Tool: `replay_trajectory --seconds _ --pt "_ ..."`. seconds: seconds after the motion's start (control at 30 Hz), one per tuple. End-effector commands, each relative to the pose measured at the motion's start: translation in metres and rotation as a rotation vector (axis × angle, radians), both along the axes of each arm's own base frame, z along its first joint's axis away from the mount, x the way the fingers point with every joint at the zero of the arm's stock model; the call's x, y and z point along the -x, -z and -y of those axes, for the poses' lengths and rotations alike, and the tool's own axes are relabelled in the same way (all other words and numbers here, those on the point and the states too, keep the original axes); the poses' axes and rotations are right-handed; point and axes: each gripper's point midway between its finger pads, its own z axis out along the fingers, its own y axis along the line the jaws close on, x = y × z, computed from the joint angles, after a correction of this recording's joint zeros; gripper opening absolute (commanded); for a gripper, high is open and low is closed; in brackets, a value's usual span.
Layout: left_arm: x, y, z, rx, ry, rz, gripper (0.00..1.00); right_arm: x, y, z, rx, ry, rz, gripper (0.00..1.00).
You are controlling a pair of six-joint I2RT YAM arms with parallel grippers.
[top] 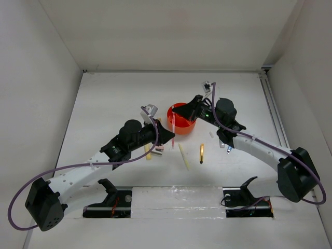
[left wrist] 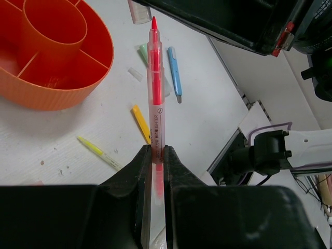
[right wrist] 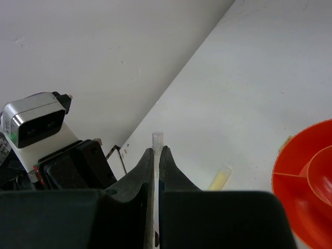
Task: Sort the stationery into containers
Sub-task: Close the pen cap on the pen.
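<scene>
The round orange organiser (top: 184,127) stands mid-table. It also shows in the left wrist view (left wrist: 62,85) and the right wrist view (right wrist: 290,179). My left gripper (top: 169,136) (left wrist: 156,150) is shut on a pink pen (left wrist: 155,88) and holds it above the table just in front of the organiser. My right gripper (top: 182,113) (right wrist: 156,150) is over the organiser's left side. It is shut on the pink pen's clear cap, which sticks out past the fingertips.
On the table in front of the organiser lie a thin yellow pencil (top: 183,155) (left wrist: 98,151), a gold pen (top: 201,154), a blue pen (left wrist: 175,72), a green marker (left wrist: 144,53) and a pale yellow marker (top: 148,152) (right wrist: 219,178). White walls enclose three sides.
</scene>
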Motion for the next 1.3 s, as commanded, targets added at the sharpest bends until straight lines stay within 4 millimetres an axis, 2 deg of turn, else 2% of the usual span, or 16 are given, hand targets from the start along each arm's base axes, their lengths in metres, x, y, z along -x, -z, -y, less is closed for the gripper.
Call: replay_trajectory --seconds 0.0,0.17,0.43,0.83,0.97,1.2,1.27 --pt "-0.005 -0.036 0.001 0.056 -0.009 0.084 0.00 0.005 -0.022 -0.003 -0.050 -0.021 0.079 0.00" --pt "-0.003 -0.032 0.006 0.052 0.015 0.073 0.00 -0.003 -0.020 0.004 -0.055 0.009 0.071 0.00" --pt "-0.002 -0.032 0.006 0.053 0.024 0.072 0.00 -0.003 -0.032 0.003 -0.084 0.008 0.101 0.00" --pt "-0.002 -0.032 0.006 0.053 0.024 0.072 0.00 -0.001 -0.034 0.003 -0.088 -0.002 0.109 0.00" --pt "-0.002 -0.035 0.005 0.058 0.015 0.080 0.00 0.000 -0.034 0.002 -0.087 -0.011 0.110 0.00" --pt "-0.004 -0.033 0.001 0.043 -0.001 0.082 0.00 0.005 -0.021 0.000 -0.077 -0.021 0.077 0.00" --pt "-0.004 -0.041 0.000 0.055 -0.010 0.097 0.00 0.005 -0.021 0.000 -0.077 -0.021 0.077 0.00"
